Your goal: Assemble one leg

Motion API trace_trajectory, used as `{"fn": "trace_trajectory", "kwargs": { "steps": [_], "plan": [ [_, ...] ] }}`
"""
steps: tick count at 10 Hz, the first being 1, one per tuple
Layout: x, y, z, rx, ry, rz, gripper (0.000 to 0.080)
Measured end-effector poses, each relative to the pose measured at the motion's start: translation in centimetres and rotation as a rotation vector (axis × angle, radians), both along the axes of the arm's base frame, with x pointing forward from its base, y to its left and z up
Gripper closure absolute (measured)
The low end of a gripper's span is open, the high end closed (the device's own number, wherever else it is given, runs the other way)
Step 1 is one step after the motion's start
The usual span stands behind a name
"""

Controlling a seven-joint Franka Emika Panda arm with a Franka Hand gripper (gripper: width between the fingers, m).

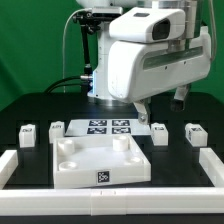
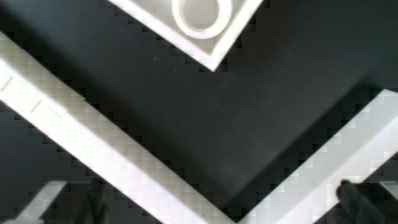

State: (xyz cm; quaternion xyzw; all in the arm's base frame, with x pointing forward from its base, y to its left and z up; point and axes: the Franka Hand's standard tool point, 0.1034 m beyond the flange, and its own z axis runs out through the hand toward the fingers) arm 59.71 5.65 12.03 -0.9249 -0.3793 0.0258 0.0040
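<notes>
Left of tray (image 1: 100, 165), on black bench (image 1: 25, 108): outer leg (image 1: 27, 133), inner leg (image 1: 57, 128), apart. Behind tray: marker board (image 1: 107, 127), arm (image 1: 150, 55) looming above it. Near tray's corner: hand (image 2: 210, 208), fingers (image 2: 50, 205) spread wide, nothing between. Right of tray: third leg (image 1: 158, 131), fourth leg (image 1: 194, 132). All four small white blocks, black-and-white tag on each.

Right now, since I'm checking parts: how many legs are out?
4, in a row from the exterior view's left: first leg, second leg, then past the marker board, third leg, fourth leg. The arm could hide others.
</notes>
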Motion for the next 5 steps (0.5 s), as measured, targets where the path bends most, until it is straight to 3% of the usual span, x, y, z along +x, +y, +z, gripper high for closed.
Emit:
{"fn": "trace_trajectory", "kwargs": {
  "steps": [5],
  "plan": [
    [-0.01,0.02,-0.01,0.001,0.0,-0.001,0.015]
  ]
}}
